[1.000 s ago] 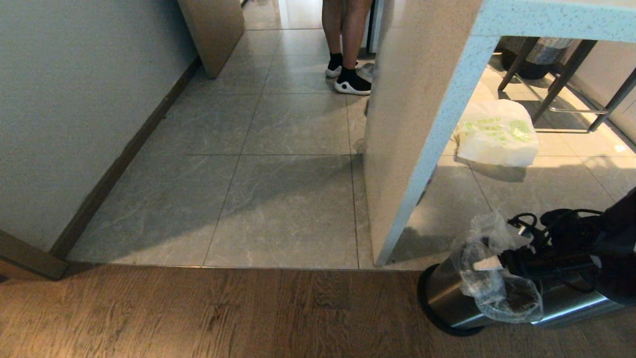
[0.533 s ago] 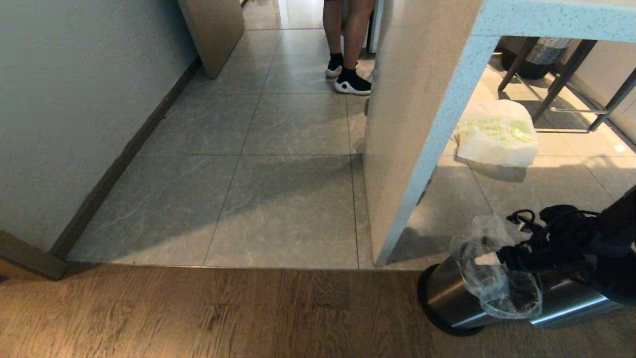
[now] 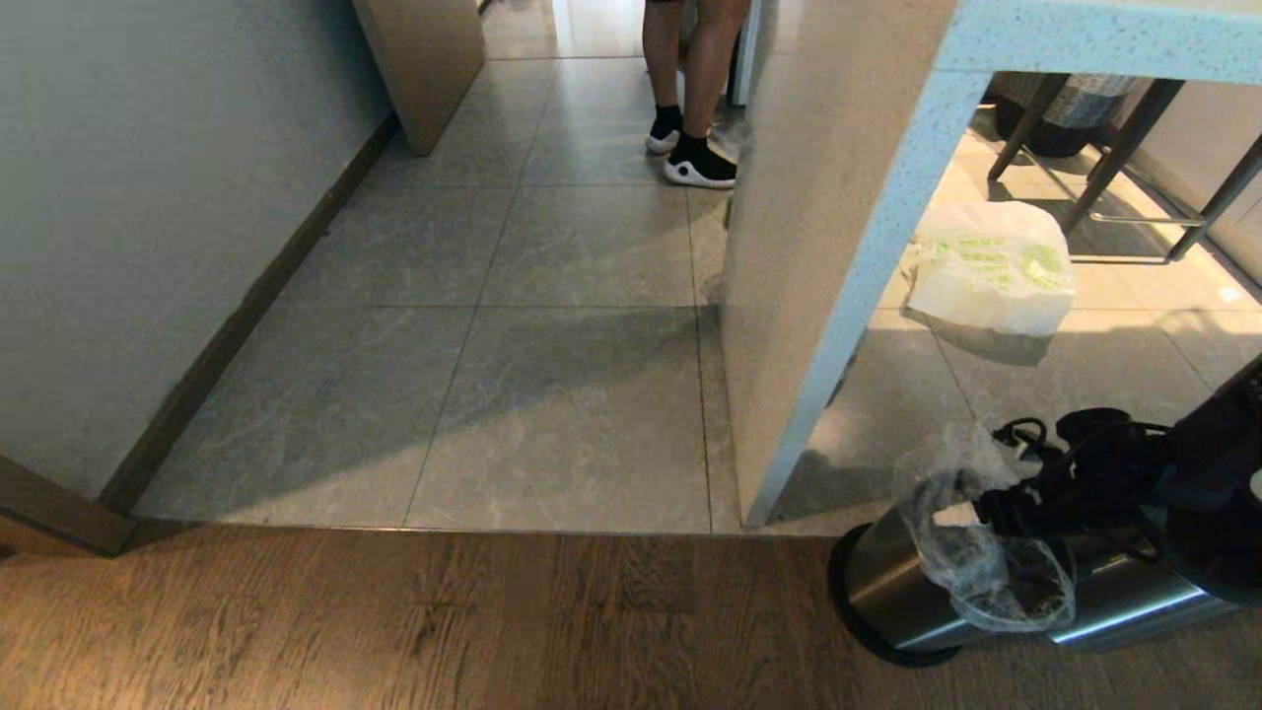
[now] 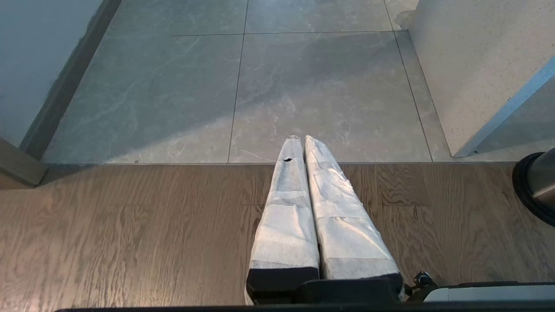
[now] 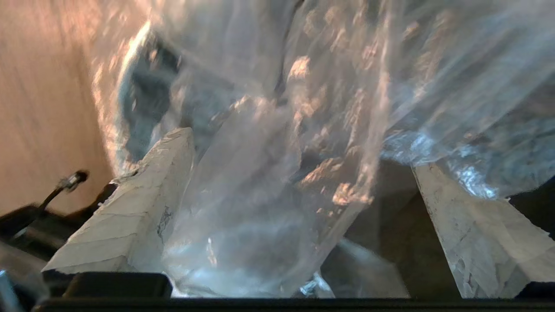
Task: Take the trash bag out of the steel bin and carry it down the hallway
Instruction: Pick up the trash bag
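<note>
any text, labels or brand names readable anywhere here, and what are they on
White shopping bag under the counter: green print, too small and blurred to read.
Steel bin: no label or brand visible.
Trash bag: clear, no print visible.
Person's shoes: no readable marking.
Nothing else in any view carries text.

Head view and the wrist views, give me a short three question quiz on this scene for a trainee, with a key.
1. True or false: the right claw has its fingers spread, with the clear trash bag between them.
2. Where is the white shopping bag? A) inside the steel bin B) on the tiles under the counter C) in the left claw
3. The left claw's fingers are ____.

Key: 1 true; 2 B; 3 shut, over the wood floor at the edge of the tiles.
</note>
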Robot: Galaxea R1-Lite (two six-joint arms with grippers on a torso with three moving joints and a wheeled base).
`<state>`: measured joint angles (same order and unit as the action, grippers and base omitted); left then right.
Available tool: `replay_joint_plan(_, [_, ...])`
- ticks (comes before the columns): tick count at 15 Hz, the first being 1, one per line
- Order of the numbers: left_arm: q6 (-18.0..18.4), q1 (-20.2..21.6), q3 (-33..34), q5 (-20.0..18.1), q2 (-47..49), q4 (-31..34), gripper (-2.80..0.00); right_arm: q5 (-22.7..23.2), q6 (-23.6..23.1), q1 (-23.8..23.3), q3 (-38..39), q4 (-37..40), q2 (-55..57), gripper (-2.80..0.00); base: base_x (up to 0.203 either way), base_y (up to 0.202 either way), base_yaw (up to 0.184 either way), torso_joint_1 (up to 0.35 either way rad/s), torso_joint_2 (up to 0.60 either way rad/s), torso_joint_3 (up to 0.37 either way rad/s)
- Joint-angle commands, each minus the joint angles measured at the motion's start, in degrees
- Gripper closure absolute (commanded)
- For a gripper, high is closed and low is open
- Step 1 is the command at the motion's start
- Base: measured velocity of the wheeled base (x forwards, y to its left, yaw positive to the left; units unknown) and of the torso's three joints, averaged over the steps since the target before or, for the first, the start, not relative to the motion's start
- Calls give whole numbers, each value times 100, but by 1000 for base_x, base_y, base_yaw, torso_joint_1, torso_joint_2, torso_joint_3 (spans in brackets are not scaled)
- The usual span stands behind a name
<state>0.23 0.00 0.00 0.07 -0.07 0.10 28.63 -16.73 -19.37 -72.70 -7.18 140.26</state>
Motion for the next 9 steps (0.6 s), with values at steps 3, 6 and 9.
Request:
replay_joint_plan(3, [3,0,0,1,7,-1,0,-66,-6,65,-52,-196,98,-280,0,0,0,0,0,0])
replay_joint_plan(6, [3,0,0,1,7,-1,0,-68,-6,74,-16,-205,106,-280,0,0,0,0,0,0])
replay_joint_plan(9, [3,0,1,1,7,-1,0,-108,-6,159,-59,-212,123,0,0,0,0,0,0,0])
